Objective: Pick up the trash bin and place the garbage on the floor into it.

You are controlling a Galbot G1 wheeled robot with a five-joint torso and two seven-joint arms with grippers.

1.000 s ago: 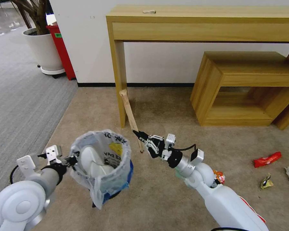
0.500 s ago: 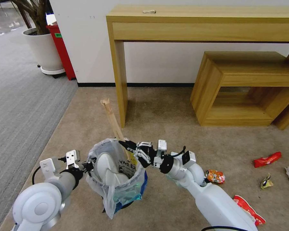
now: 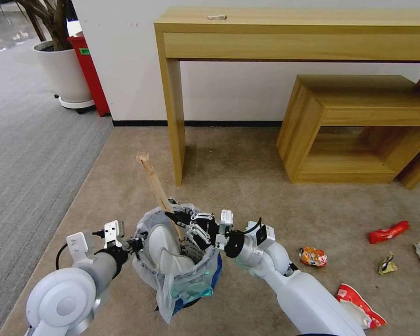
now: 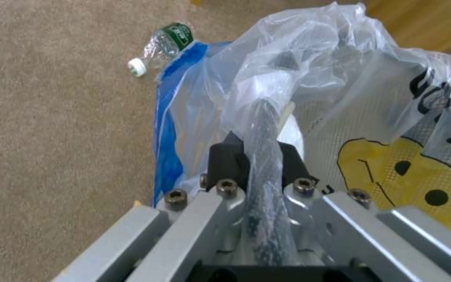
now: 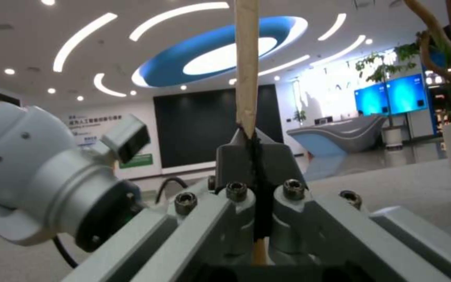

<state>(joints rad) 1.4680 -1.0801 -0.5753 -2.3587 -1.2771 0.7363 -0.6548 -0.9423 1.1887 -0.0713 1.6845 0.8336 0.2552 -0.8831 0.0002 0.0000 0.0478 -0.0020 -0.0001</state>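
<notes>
Left gripper (image 3: 137,241) clamped shut on the bagged rim of the trash bin (image 3: 184,275), jaws pinching a fold of plastic liner (image 4: 267,129) tight, apparently to keep the bin held off the floor (image 3: 247,172) and its mouth offered toward the other arm. Right gripper (image 3: 175,217) poised over that mouth, jaws closed flat on the wooden stick (image 3: 156,186) near its lower end, so most of the length rises tilted up and away to the far left. Lower tip dipped inside the bag, beside a white slipper (image 3: 165,247) already in there. Likely held low so the stick slides in end first. More garbage waiting on the carpet to the right: orange can (image 3: 312,256), red wrapper (image 3: 388,232), and a plastic bottle (image 4: 165,45) near the bin.
</notes>
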